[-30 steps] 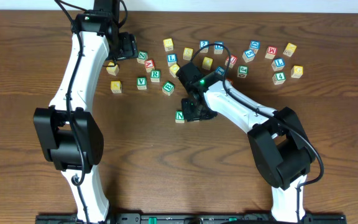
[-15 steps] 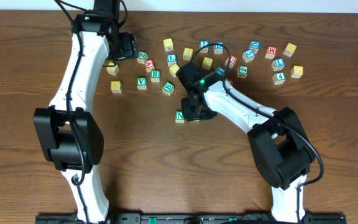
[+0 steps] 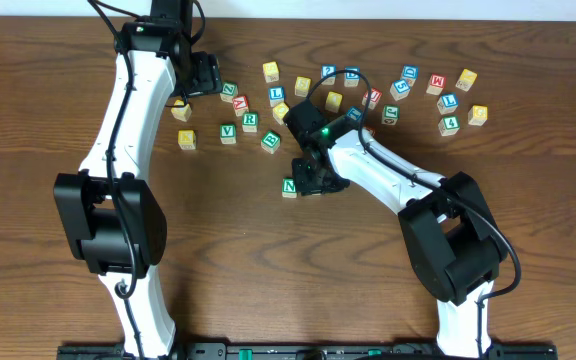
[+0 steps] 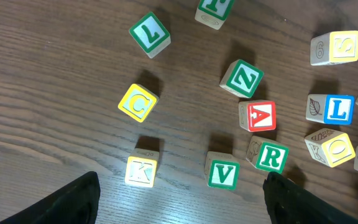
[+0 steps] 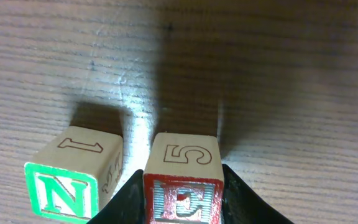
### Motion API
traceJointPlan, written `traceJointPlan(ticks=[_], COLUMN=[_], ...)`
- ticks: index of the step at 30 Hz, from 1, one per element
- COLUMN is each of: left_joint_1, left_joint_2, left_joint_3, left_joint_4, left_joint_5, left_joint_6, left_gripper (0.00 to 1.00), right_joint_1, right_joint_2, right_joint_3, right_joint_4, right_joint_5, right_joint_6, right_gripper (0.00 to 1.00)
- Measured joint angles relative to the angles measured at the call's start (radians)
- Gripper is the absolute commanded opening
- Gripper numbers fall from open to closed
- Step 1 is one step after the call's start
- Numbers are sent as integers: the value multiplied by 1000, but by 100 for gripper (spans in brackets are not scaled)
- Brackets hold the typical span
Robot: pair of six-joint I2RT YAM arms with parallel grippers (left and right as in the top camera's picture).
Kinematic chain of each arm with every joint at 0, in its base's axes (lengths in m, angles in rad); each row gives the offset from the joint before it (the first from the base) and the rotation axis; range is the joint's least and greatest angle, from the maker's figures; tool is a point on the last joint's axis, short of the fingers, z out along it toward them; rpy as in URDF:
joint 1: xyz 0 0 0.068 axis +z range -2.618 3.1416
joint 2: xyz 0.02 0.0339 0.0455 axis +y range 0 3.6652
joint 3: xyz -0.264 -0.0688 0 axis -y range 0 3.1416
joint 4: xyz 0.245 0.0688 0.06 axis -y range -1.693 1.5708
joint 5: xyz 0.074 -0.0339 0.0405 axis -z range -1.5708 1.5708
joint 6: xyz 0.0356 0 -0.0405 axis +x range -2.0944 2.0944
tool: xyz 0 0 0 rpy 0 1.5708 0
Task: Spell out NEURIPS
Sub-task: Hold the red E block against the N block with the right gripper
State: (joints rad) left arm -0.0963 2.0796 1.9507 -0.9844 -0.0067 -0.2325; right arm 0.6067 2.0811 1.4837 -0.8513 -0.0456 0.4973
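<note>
The green N cube [image 3: 289, 186] [image 5: 73, 183] stands on the table near the middle. Just to its right is a cube with a red E face [image 5: 183, 183] and a 5 on top. My right gripper [image 3: 313, 181] [image 5: 183, 200] is shut on this E cube, with a black finger on each side. A narrow gap separates E from N. From overhead the gripper hides the E cube. My left gripper [image 3: 200, 78] [image 4: 182, 211] hangs open over the back-left cubes with nothing between its fingers. The green R cube [image 3: 250, 122] [image 4: 270, 157] lies below it.
Loose cubes are scattered along the back: yellow K [image 4: 141, 170], green V [image 4: 222, 173], yellow C [image 4: 137, 103], green Z [image 4: 242, 78], red A [image 4: 258, 116], blue L [image 3: 276, 95], red W [image 3: 435, 82], green 4 [image 3: 451, 124]. Bare wood lies in front of N.
</note>
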Motion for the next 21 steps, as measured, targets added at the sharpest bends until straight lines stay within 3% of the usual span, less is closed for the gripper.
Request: traceJointPlan(ticks=[13,21], left_joint_1=[0,0], left_joint_2=[0,0], left_joint_3=[0,0], left_joint_4=[-3,-3], left_joint_5=[0,0], left_joint_6=[0,0], left_gripper=[83,83], right_joint_1=[0,0], right_joint_2=[0,0], right_joint_3=[2,2], right_joint_4=[-40,-54], right_joint_5=[-29,-49], right_joint_6=[0,-1], right_gripper=[26,28])
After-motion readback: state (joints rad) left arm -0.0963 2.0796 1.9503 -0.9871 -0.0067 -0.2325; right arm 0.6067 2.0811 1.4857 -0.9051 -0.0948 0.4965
